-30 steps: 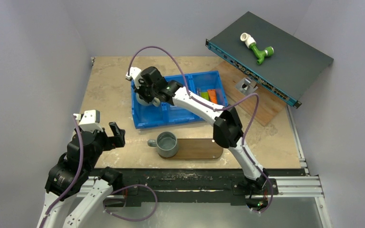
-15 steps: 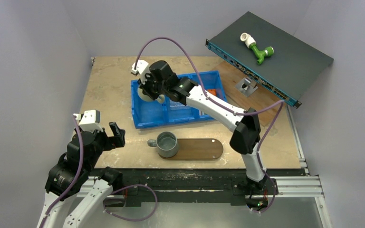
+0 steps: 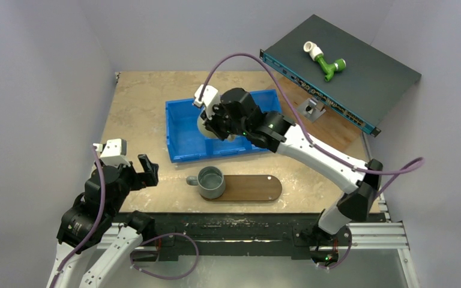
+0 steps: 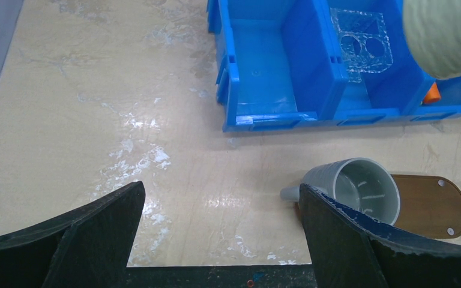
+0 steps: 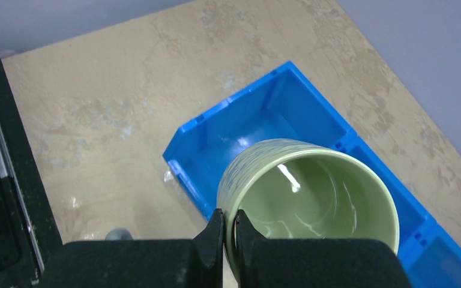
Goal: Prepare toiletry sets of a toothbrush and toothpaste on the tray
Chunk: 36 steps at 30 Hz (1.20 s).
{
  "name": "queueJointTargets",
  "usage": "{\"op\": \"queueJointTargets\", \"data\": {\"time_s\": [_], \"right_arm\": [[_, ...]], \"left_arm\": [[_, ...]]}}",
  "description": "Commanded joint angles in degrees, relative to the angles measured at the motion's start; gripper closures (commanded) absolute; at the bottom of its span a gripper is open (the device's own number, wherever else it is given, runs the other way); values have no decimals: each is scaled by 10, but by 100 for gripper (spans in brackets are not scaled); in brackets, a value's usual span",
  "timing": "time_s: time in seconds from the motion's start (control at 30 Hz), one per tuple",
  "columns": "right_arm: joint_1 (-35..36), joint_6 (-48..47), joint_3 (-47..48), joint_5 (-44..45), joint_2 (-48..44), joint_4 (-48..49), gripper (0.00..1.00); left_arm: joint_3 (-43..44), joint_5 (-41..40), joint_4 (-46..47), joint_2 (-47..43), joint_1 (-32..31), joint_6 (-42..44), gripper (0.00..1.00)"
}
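While my right gripper pinches the rim of the green mug, one finger inside and one outside with jaws nearly together, the mug hangs over the bin, off its floor. Its mouth faces my right wrist camera and it looks empty. My right arm reaches from the near right across to the bin's middle.

My left gripper is spread wide and holds nothing. It sits at the near left, over the bare table, aimed toward the bin and tray.

Tray: near centre, just nearer than the bin, long side running left-right. Gray mug stands upright on the tray's left end, handle to the left. From the left wrist it looks empty. The rest of the tray is bare wood, with pale dots at its right end.

Orange tube: only a sliver shows in the bin's right compartment, behind the green mug in the left wrist view. I cannot tell how it lies. A clear sheet lies in the middle compartment. The left compartment shows bare blue floor.

Far right: a dark box sits tilted, with a pipe fitting on top. Its near edge overlaps a board, and a small bracket sits by that edge.
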Motion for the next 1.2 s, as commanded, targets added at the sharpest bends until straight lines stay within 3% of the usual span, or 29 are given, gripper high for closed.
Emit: {"op": "queueJointTargets", "data": {"time_s": [0.0, 0.23, 0.57, 1.17], "right_arm": [[8, 5, -53, 60, -88, 12, 100], [14, 59, -155, 100, -192, -41, 100], [49, 182, -259, 137, -260, -114, 100], [87, 335, -412, 223, -301, -81, 100]], "left_arm": [[1, 9, 22, 4, 0, 6, 0], [0, 9, 22, 3, 0, 5, 0], [0, 16, 22, 11, 0, 6, 0], [0, 25, 25, 17, 0, 11, 0]]}}
